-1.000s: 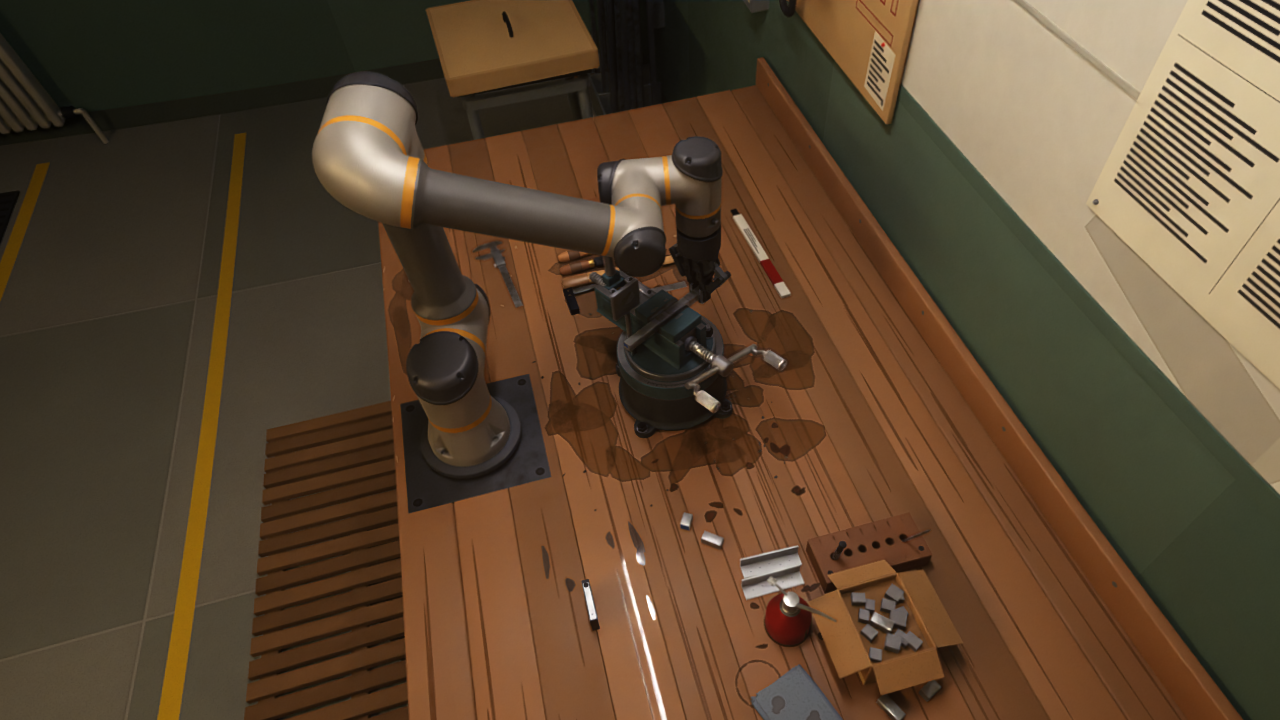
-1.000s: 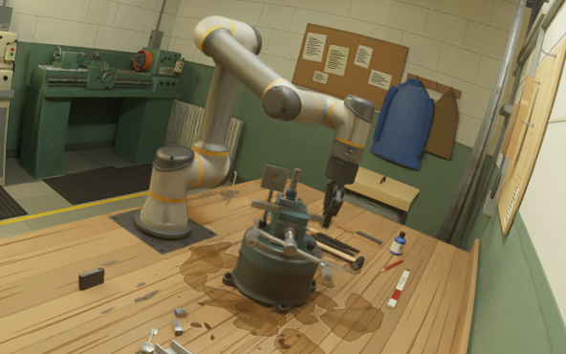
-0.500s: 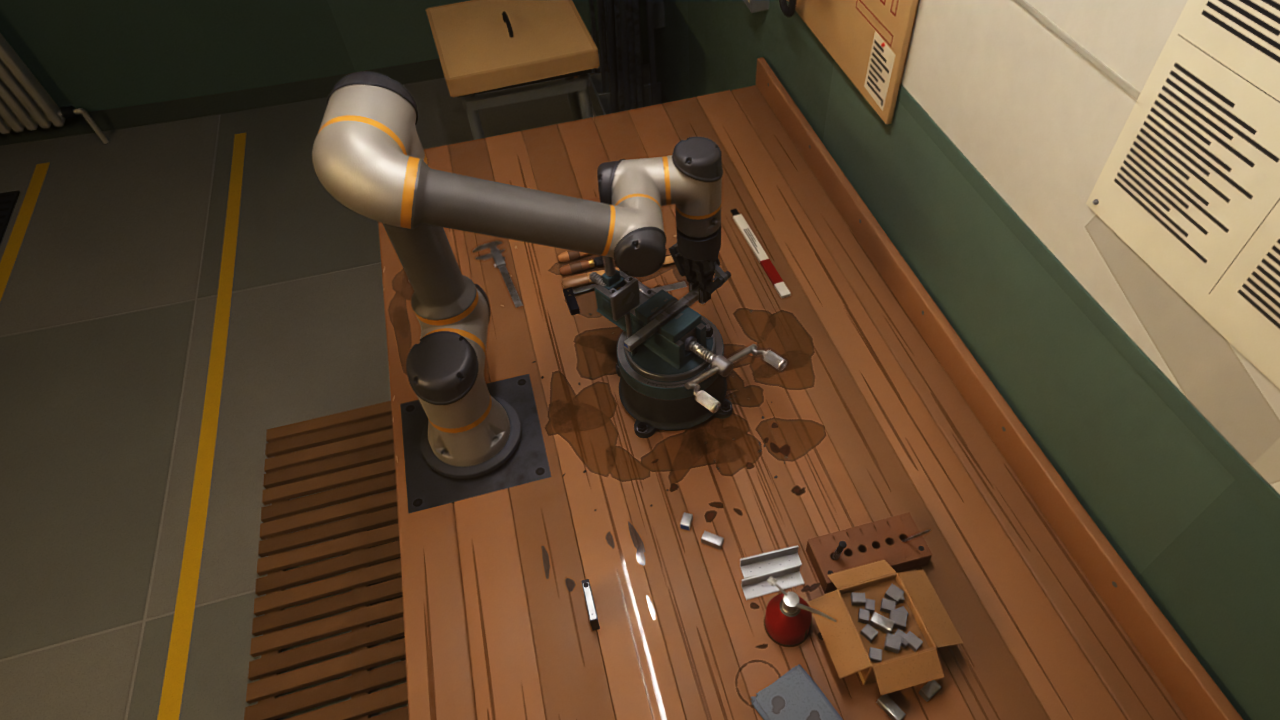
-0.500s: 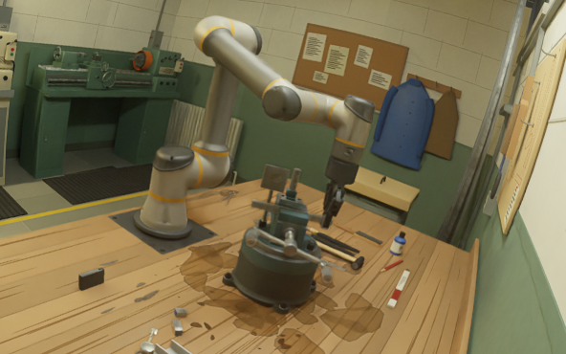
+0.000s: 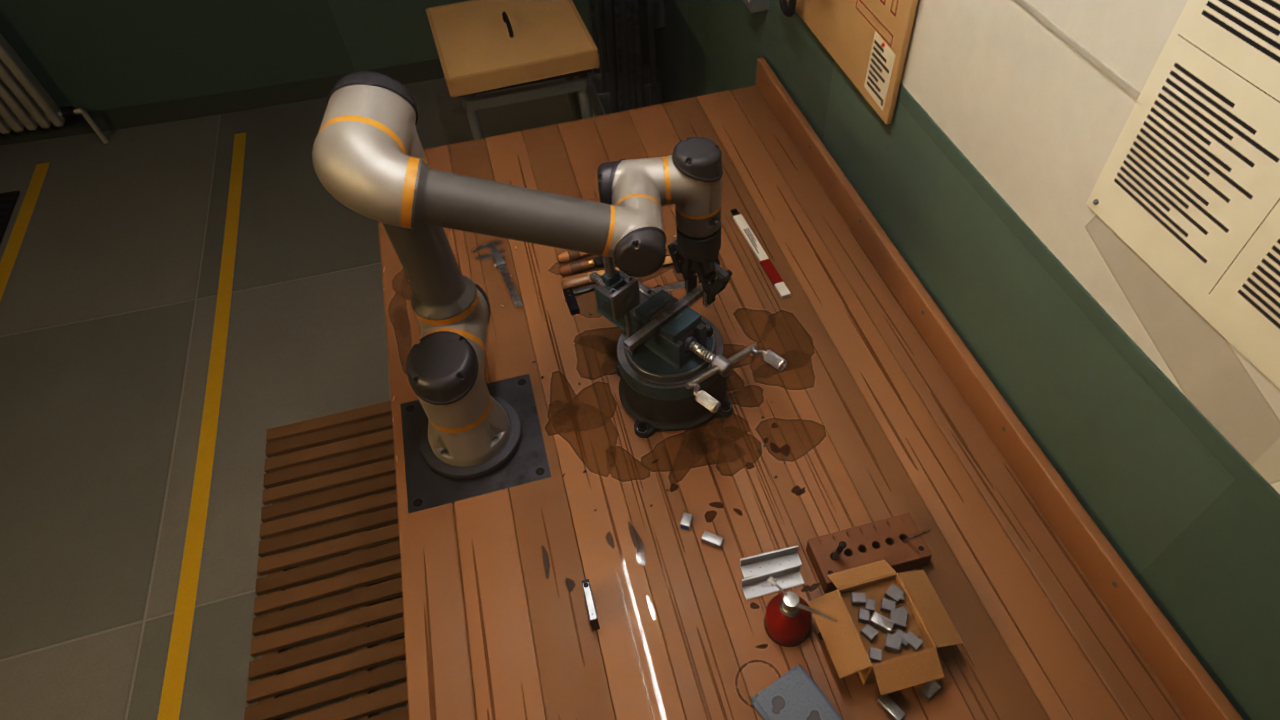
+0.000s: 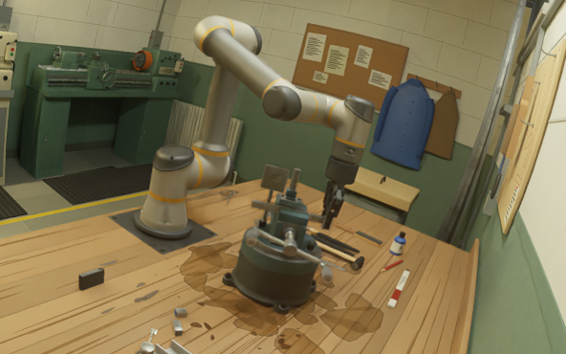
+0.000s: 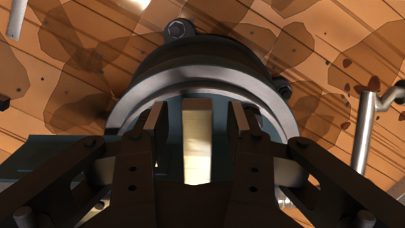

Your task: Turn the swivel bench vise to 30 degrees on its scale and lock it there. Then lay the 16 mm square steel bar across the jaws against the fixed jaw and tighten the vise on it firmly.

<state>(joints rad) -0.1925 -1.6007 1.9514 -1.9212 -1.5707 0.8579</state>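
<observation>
My gripper [image 5: 709, 285] [image 6: 331, 217] [image 7: 196, 117] stands open around the far end of the square steel bar [image 7: 196, 139], which lies across the jaws of the swivel bench vise [image 5: 667, 358] [image 6: 282, 253] in the middle of the bench. The bar [image 5: 667, 315] runs through the jaws and sticks out on both sides. The vise's screw handle [image 5: 738, 358] [image 7: 364, 126] points away from the arm's base. A shorter lock lever [image 5: 703, 397] juts from the round base. The scale on the swivel ring cannot be read.
The vise body sits right beside and below the fingers. A hammer and hand tools [image 6: 342, 248] lie on the bench behind the vise, and a red-and-white ruler [image 5: 761, 253] beyond them. A box of steel pieces [image 5: 886, 627] and a red oil can [image 5: 786, 618] stand at the near end.
</observation>
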